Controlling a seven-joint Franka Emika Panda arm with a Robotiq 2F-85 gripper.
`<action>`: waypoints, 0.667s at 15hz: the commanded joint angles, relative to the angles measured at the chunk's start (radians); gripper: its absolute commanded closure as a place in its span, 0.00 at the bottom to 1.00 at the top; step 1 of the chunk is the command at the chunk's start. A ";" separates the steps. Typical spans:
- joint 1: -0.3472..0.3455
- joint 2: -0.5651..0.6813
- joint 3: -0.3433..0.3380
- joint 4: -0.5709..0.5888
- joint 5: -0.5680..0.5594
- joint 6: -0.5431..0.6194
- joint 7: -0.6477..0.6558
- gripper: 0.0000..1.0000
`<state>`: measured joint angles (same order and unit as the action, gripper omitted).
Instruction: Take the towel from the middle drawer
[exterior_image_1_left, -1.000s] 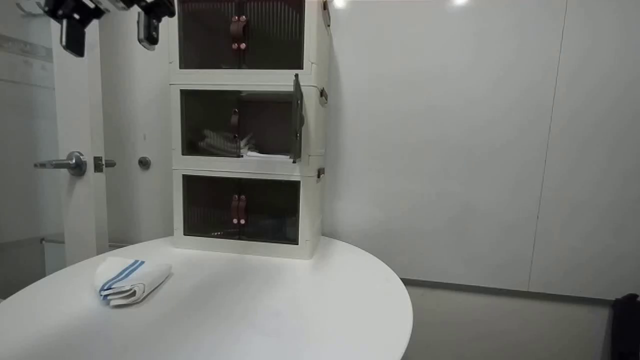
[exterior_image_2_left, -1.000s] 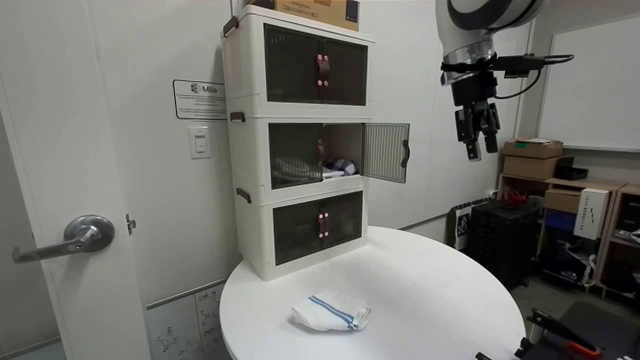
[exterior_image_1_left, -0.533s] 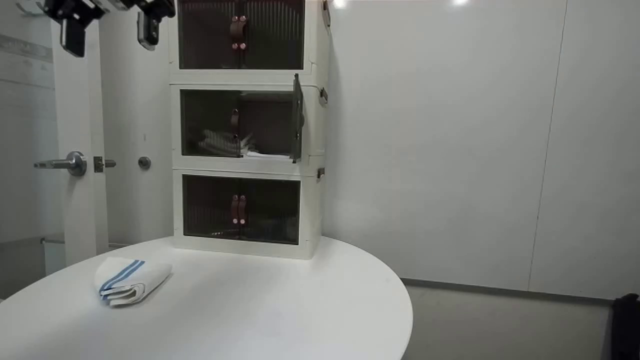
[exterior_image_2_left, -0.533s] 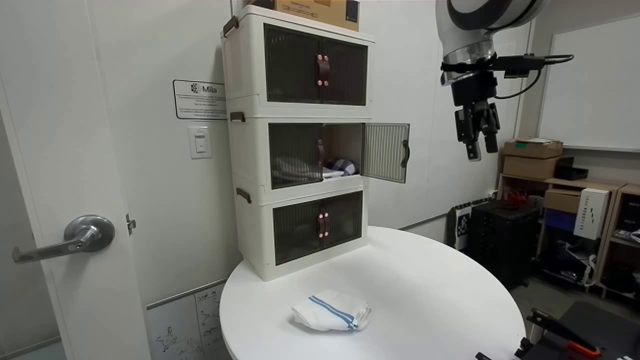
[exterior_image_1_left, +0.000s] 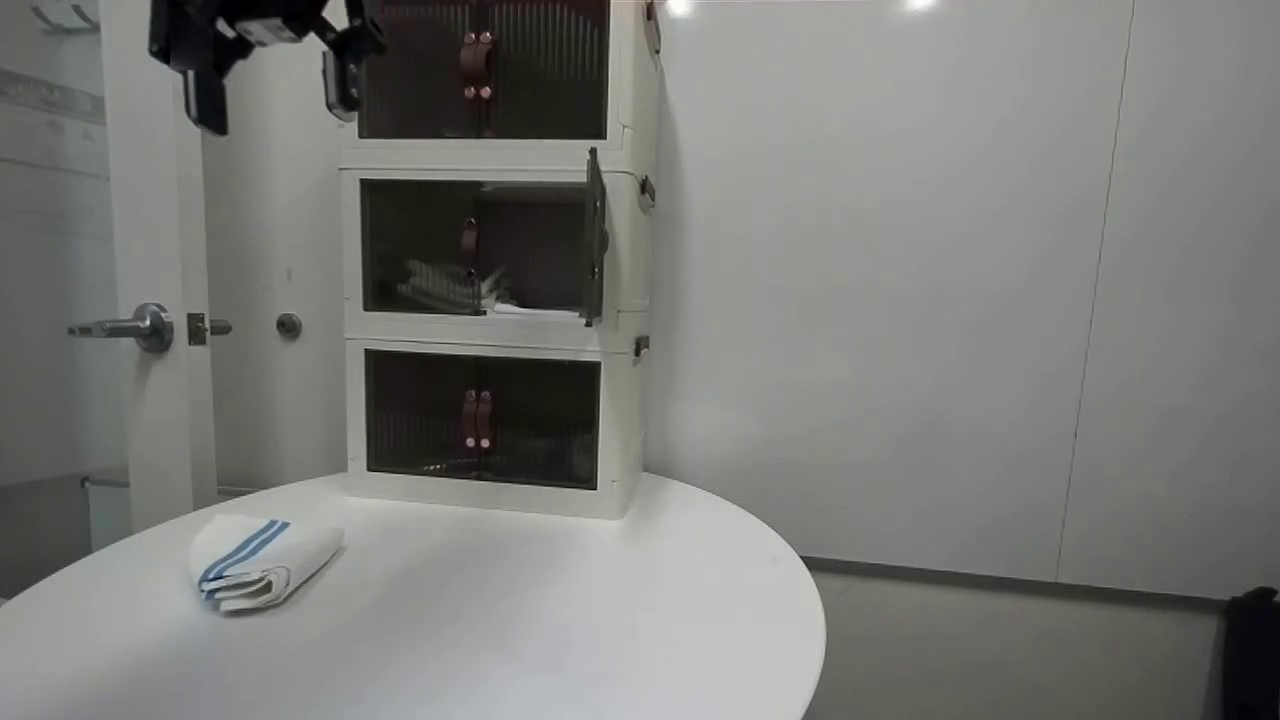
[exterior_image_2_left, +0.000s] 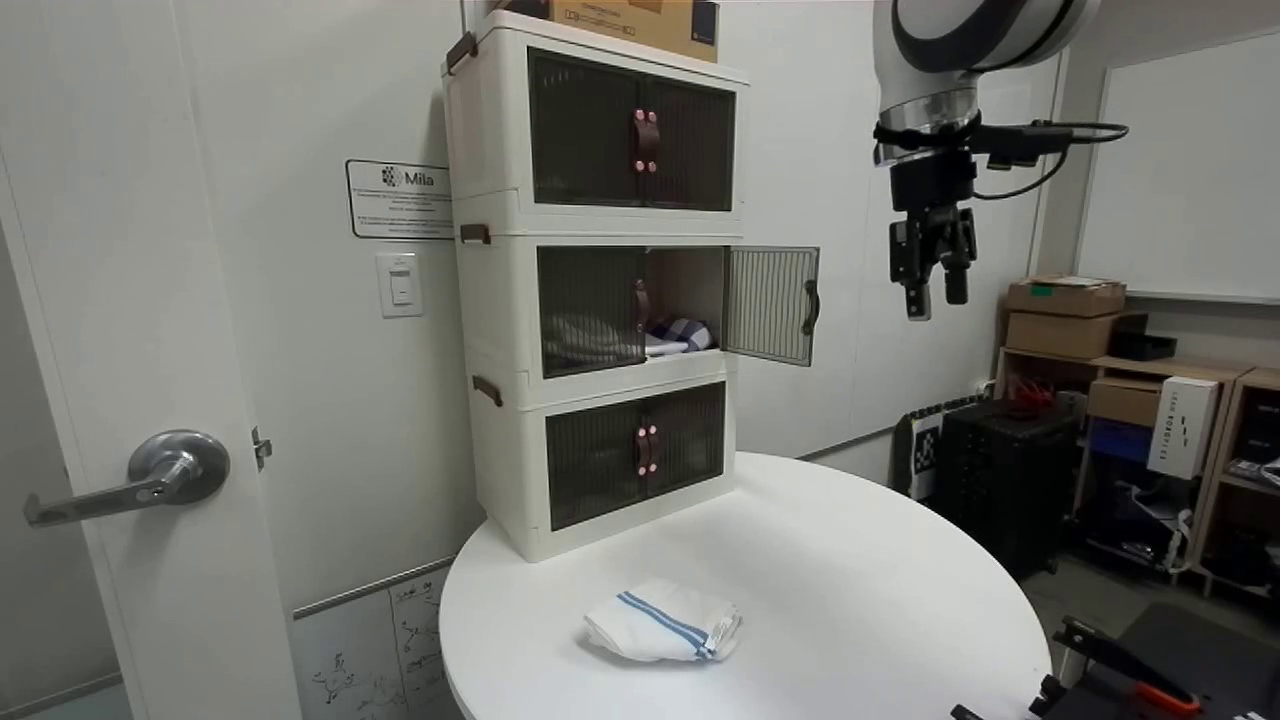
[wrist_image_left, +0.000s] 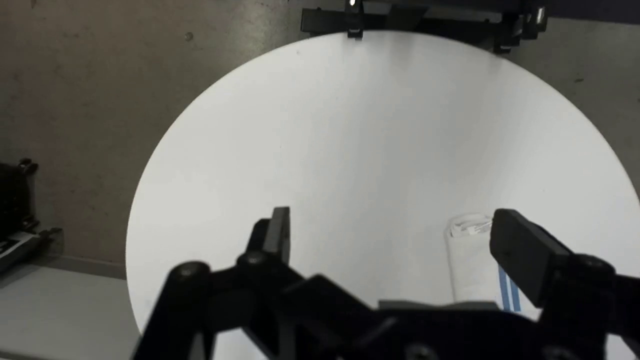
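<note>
Just changed: my gripper (exterior_image_1_left: 274, 122) has shifted nearer cabinet (exterior_image_2_left: 500, 300) at far edge of tabletop (exterior_image_2_left: 840, 600), seen in both exterior views. Jaws wide, nothing between; hanging high. Means approach begun, I judge; taking not yet done. Towel (exterior_image_2_left: 664, 346): likely white cloth inside middle drawer (exterior_image_2_left: 688, 285), above far edge. Checked cloth (exterior_image_2_left: 692, 333) against it, or same piece: cannot tell. Closed leaf (exterior_image_2_left: 592, 312) narrows entry; swung-out leaf (exterior_image_2_left: 772, 305) could catch me. Folded striped towel (exterior_image_2_left: 660, 622) lies toward tabletop's left edge in exterior view 1, likely not target.

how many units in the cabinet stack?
3: top unit under a cardboard box, middle unit with one door open, bottom unit on the round table. Above the box is out of frame.
</note>
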<state>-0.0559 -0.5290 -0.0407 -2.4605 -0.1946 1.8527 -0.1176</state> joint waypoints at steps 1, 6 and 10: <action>-0.008 0.056 0.001 0.031 -0.039 0.106 0.030 0.00; -0.020 0.174 0.005 0.103 -0.064 0.285 0.091 0.00; -0.020 0.270 0.002 0.173 -0.060 0.381 0.089 0.00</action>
<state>-0.0705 -0.3453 -0.0406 -2.3623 -0.2406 2.1881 -0.0378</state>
